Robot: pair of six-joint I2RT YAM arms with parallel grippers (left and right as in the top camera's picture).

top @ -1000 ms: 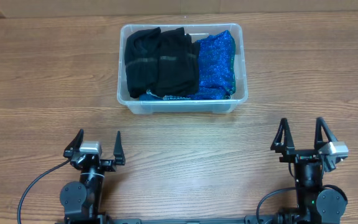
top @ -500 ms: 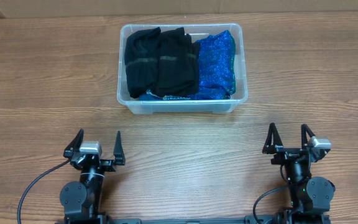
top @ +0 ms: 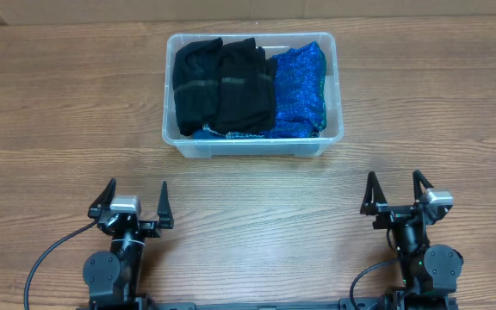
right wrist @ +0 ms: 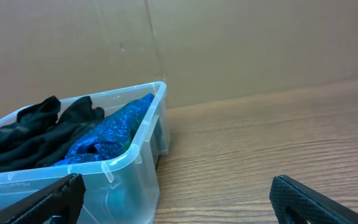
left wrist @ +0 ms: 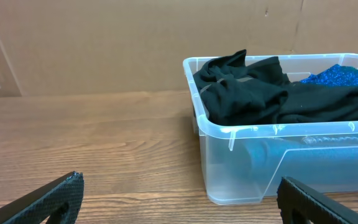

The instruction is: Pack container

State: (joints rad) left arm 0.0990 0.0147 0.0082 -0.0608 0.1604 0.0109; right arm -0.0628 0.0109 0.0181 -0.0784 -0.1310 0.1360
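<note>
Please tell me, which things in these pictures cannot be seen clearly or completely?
- Overhead: the bottom of the container is hidden under the black cloth and the blue cloth.
- Left wrist: the container's right end is cut off by the frame edge; what lies low inside is blurred by its wall.
- Right wrist: its left part is cut off by the frame edge.

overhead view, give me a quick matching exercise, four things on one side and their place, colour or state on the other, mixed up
1 black clothes
2 blue sparkly fabric
3 container
4 left end effector

a clear plastic
b open, holding nothing
c inside, left side
d inside, right side

pairs: 1-c, 2-d, 3-a, 4-b
</note>
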